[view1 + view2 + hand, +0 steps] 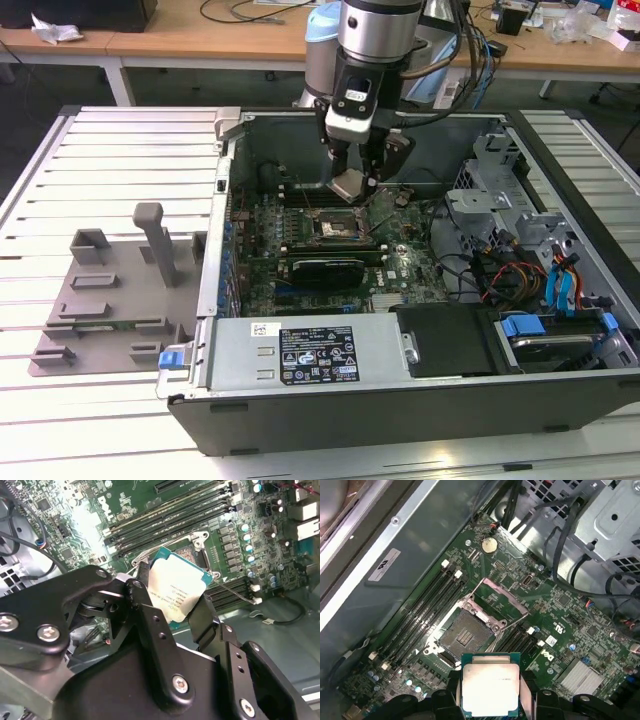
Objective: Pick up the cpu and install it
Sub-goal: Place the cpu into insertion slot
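Cpu [349,187] is in your grasp now: the fingers [150,625] of the gripper [355,178] pinch it by two opposite edges. It hangs tilted in the air with its silvery top showing, above the motherboard [400,270] and not touching it. Your arm [375,30] comes straight down from the far side of the computer case [400,415], wrist upright and fingers pointing down into the open case. In the exterior view the chip hangs just above the black socket [335,225]. In the first wrist view you can see the socket's metal frame [502,597] swung open and the contact field bare, with the chip held near it and apart from it. Reading the exterior view from its left, a grey fixture plate [110,310] with upright posts lies on the slatted counter [120,140], just beside the case wall. Next comes the open case itself. A silver labelled power-supply box [300,355] lies along its near wall, and behind that is the green motherboard carrying the socket. A black card [325,268] sits between the socket and the box. Long memory slots [420,615] run on both sides of the socket, and a round coin battery [490,544] sits beyond the raised frame. Toward the exterior view's right, the case holds a metal drive cage [490,190], loose coloured cables [520,275] and a blue-tabbed bay [525,325] in the near corner.
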Motion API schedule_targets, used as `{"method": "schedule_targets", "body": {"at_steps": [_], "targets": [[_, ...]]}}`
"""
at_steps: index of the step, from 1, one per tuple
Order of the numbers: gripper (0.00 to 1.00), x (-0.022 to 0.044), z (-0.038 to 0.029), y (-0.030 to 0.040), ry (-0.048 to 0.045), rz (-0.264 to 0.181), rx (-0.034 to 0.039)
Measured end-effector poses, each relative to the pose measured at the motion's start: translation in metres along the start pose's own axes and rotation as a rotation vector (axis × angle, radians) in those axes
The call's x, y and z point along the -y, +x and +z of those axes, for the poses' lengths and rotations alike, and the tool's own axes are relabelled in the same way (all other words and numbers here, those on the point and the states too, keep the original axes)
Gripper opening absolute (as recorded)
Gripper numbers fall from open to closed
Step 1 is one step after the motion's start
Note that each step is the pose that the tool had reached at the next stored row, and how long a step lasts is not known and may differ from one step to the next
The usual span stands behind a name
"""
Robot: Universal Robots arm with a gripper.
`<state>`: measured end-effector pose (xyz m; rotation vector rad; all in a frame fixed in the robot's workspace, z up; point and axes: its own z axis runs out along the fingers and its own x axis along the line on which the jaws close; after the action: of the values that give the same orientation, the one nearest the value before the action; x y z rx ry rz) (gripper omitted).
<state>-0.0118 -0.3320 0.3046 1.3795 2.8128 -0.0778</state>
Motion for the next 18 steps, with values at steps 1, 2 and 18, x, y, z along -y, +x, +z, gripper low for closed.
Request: {"method": "schedule_targets", "body": {"at_steps": [1,2,18], "targets": [[0.55,0.0000,0.0001,0.0000,0.0004,0.012,-0.0004],[0.55,0.0000,0.0001,0.0000,0.0007,0.020,-0.0007],[0.55,-0.0001,0.0014,0.0000,0.0073,0.251,-0.0102]]}}
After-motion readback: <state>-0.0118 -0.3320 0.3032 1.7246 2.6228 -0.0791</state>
